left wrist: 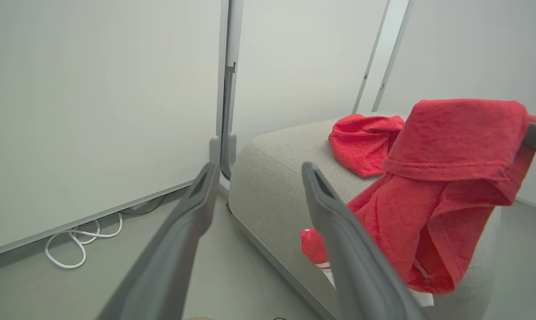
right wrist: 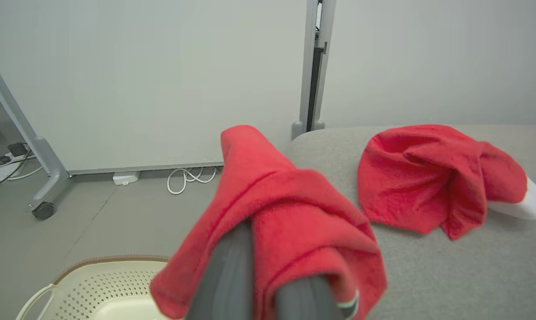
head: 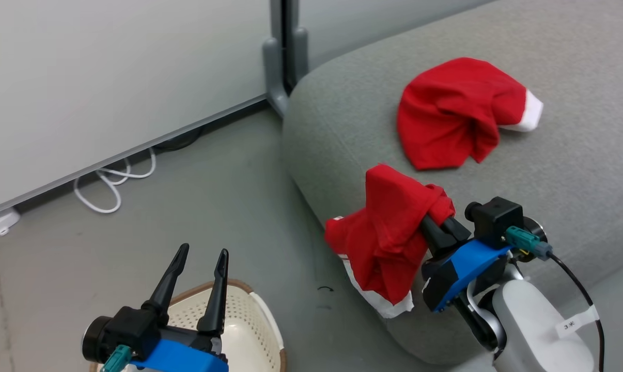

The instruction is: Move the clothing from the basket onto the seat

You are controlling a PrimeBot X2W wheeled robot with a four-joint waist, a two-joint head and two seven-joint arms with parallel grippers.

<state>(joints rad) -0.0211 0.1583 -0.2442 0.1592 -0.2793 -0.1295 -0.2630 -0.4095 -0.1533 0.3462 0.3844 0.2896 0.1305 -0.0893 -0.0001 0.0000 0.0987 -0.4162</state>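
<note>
Pale wall panels (head: 110, 77) and grey floor (head: 213, 196) at upper left, white cable (head: 112, 181) looped along the skirting.

Held red garment (head: 389, 232) at lower centre of head view. Bunched, hanging at the rounded front corner of the grey seat (head: 575, 170), white-trimmed hem dangling lowest. Contact with the seat not clear.

Pinched by right tool (head: 435, 227), fingers pressed together and buried in the folds at the bunch's right edge.

Risk, as judged: if released here, likely to slide off the curved edge to the floor, with the bulk hanging outside the cushion. Also prone to snagging, cloth being wrapped round the fingers.

Safer further up-frame, toward the second red garment (head: 456, 113), lying on the seat at upper right, well apart from the right tool.

Left tool (head: 203, 250) at lower left, fingers spread, holding nothing, poised over the basket (head: 239, 285).
</note>
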